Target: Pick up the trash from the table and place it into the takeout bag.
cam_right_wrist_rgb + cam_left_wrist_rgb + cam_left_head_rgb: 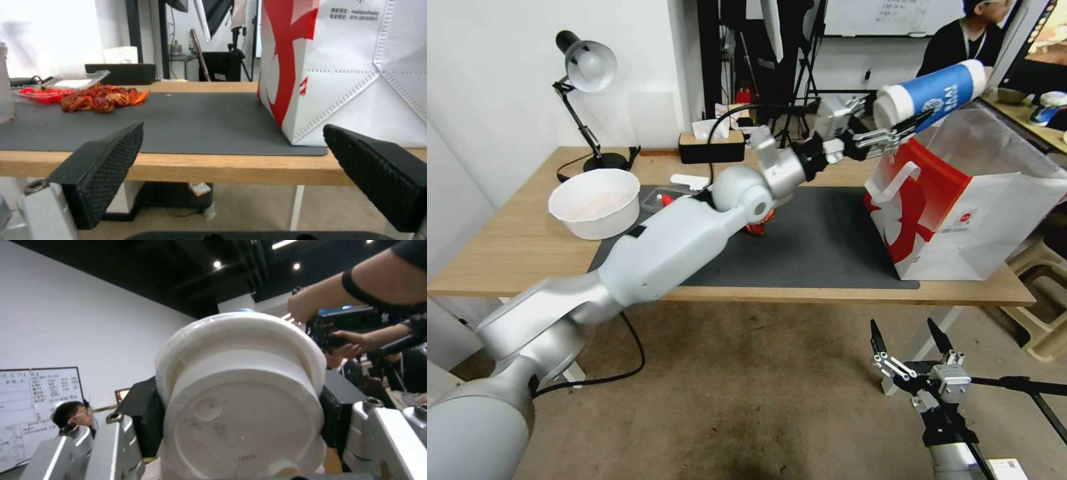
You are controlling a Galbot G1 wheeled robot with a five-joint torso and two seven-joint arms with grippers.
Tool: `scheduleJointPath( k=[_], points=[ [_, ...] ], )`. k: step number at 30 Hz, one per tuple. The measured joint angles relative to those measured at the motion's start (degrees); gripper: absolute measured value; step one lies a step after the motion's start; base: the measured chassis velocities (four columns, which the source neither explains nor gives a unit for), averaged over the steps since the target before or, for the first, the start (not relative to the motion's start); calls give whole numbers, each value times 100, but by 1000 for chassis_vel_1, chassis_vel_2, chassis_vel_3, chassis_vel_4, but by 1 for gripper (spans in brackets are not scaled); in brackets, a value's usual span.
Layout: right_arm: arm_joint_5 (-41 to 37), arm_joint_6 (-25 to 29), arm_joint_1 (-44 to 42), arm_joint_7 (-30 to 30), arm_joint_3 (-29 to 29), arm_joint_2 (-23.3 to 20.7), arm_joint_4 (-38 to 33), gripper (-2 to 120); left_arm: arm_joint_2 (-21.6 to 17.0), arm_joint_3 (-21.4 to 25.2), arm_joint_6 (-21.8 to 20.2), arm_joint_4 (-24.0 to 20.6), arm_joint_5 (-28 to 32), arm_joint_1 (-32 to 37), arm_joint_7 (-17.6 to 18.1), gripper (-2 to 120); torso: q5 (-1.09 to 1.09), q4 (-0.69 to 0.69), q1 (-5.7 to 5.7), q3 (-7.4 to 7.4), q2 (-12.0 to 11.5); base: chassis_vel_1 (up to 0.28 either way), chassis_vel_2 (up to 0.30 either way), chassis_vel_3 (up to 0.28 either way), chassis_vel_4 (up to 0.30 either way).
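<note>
Blue cup (937, 90) (white lid); white bag (994, 213), red figure print.

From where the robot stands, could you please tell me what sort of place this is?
Probably an office or lab workspace. A light-wood desk carries a desk lamp and a takeout bag, a whiteboard hangs on the wall, and tripods stand behind.

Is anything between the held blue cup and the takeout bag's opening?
Nothing visible. The left gripper holds the blue cup tilted, above the takeout bag, by the bag's open top.
</note>
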State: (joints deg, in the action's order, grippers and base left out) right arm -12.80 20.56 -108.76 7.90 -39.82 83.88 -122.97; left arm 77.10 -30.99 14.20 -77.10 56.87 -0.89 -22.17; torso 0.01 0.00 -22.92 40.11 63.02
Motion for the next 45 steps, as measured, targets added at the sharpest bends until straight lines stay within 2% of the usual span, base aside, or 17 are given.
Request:
scheduleJointPath(
  k=[6,8,9,12,17,22,26,31,35,38,39,42,45],
  points=[
    [-83,121,-34,51,-75,11,88,100,429,-271,-1,504,37,-404,-15,63,0,0,0,0,0,0,0,0,0],
    [-152,185,-61,80,-134,1,142,100,720,-354,-3,761,41,-578,-21,63,1,0,0,0,0,0,0,0,0],
    [-152,185,-61,80,-134,1,142,100,720,-354,-3,761,41,-578,-21,63,1,0,0,0,0,0,0,0,0],
    [-245,289,-107,119,-212,-32,215,100,1178,-471,-12,1210,6,-814,-32,63,1,-1,0,0,0,0,0,0,0],
    [-316,368,-148,145,-253,-51,267,100,1517,-648,-9,1641,-138,-1033,-37,63,1,-4,1,0,1,0,0,0,0],
    [-367,417,-184,161,-286,-70,277,100,1546,-734,1,2071,-317,-1148,-20,63,0,2,1,0,1,0,0,0,0],
    [-419,467,-227,173,-321,-99,286,100,1537,-850,28,2286,-526,-1164,20,63,-2,0,1,0,1,0,0,0,0],
    [-441,508,-244,180,-338,-118,318,100,1528,-972,40,2310,-645,-1164,100,63,-1,0,1,0,1,0,0,0,0],
    [-453,529,-259,187,-342,-128,331,100,1523,-1077,37,2304,-710,-1181,298,63,-1,0,1,0,1,0,0,0,0],
    [-463,556,-272,194,-342,-132,339,100,1517,-1119,13,2296,-737,-1228,413,80,-1,0,1,0,1,0,0,0,0],
    [-463,556,-272,194,-342,-132,339,100,1517,-1119,13,2296,-737,-1228,413,80,-1,0,1,0,1,0,0,0,0],
    [-465,573,-274,205,-335,-132,350,100,1513,-1120,-1,2256,-738,-1264,510,93,-2,0,1,0,1,0,0,0,0],
    [-465,588,-274,219,-319,-130,355,100,1512,-1122,-7,2233,-737,-1282,553,99,-1,0,1,0,1,0,0,0,0]
  ],
)
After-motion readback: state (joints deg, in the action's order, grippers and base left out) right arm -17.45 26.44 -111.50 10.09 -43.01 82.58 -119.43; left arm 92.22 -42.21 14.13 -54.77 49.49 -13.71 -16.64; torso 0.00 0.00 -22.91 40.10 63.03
